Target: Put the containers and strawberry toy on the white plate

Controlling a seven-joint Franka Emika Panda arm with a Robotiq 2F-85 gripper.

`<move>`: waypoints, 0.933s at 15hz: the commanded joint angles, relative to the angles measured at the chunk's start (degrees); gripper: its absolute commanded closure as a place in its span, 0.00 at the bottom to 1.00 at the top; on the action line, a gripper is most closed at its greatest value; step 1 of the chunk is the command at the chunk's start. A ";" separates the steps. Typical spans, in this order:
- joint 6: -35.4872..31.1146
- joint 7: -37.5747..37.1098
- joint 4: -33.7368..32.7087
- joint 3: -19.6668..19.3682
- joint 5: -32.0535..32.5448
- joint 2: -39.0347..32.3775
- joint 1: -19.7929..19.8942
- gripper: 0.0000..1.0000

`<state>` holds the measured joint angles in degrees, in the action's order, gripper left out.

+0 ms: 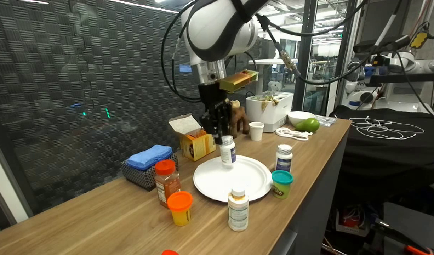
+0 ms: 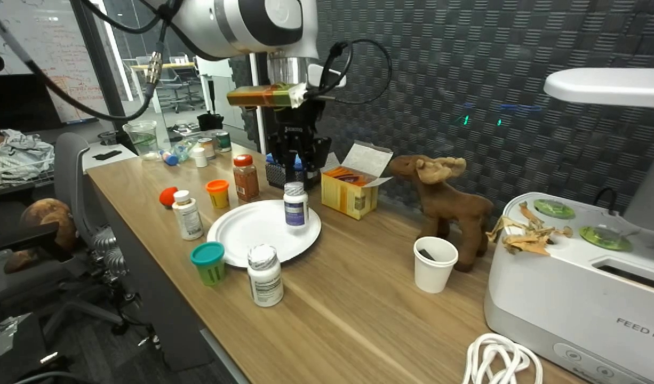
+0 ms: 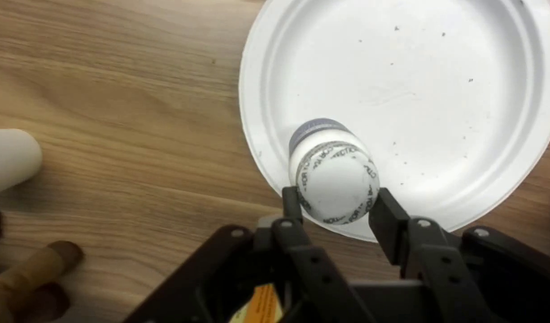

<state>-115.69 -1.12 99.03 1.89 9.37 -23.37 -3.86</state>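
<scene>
Okay, the gripper [image 3: 336, 202] has 1 pill bottle [image 2: 296, 209] pinched over the plate [image 1: 233, 182], can't tell if it's touching down. Around the plate stand 2 other bottles [image 1: 238, 212], 2 tubs [image 1: 180, 209] and 1 spice jar [image 1: 168, 185].

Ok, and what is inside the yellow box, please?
Orange things, perhaps packets, show in the open yellow box; whatever lies beneath is covered by them and its walls.

In an exterior view, the plate [image 1: 250, 179] lies on the tabletop [image 1: 114, 216] with one bottle [image 1: 227, 153] over its far part, another bottle [image 1: 238, 212] before it, a jar [image 1: 166, 184] at left, a tub [image 1: 282, 185] at right
</scene>
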 commanded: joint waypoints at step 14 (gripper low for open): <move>-2.91 2.33 -1.27 0.50 -2.19 0.24 -0.24 0.00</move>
<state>-117.55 0.79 94.50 2.74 7.19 -27.40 -4.20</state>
